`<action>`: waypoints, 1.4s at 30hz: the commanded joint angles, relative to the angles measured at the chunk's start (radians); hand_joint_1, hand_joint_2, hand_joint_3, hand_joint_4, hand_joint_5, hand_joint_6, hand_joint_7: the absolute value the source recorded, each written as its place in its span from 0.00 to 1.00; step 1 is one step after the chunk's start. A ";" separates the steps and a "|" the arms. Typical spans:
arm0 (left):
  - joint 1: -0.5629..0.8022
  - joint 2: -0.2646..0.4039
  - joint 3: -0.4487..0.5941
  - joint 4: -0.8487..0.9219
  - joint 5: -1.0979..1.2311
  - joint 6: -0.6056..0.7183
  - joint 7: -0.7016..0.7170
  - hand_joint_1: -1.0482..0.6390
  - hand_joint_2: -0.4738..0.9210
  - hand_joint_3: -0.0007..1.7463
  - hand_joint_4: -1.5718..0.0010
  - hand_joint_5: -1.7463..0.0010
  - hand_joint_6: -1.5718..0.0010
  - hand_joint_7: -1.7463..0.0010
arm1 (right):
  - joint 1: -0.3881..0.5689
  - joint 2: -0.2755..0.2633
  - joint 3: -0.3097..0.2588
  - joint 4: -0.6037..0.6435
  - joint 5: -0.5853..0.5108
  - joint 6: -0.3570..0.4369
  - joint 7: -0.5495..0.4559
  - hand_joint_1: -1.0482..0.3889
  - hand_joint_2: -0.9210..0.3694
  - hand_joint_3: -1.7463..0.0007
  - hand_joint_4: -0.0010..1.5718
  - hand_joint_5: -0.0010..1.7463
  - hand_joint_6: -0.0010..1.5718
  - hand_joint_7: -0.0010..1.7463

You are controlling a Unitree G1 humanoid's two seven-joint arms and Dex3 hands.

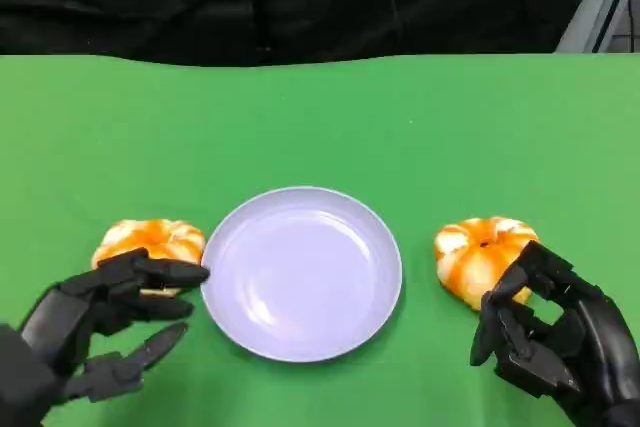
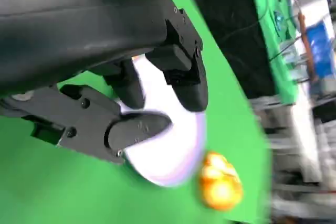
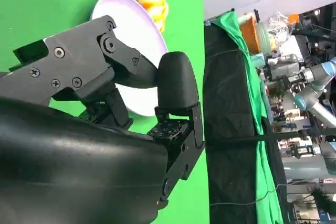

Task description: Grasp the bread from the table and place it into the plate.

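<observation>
Bread (image 1: 482,257) beside plate (image 1: 302,272), unlabelled, near right hand (image 1: 545,337).

The plate (image 1: 301,272) sits in the middle of the tabletop (image 1: 320,127), with nothing in it. One bread (image 1: 150,243) lies just beside the plate on the left, and the left hand (image 1: 95,322) is in front of it with its fingers (image 1: 165,273) over the near edge of that bread. Another bread (image 1: 482,255) lies near the plate on the right, with the right hand (image 1: 545,337) just in front of it.
</observation>
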 commanded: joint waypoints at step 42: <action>-0.618 0.132 -0.444 1.028 0.583 -0.148 0.579 0.57 1.00 0.14 0.48 0.93 0.46 0.95 | 0.007 -0.006 0.009 -0.019 -0.004 0.008 -0.016 0.63 0.17 0.45 0.51 1.00 0.38 0.97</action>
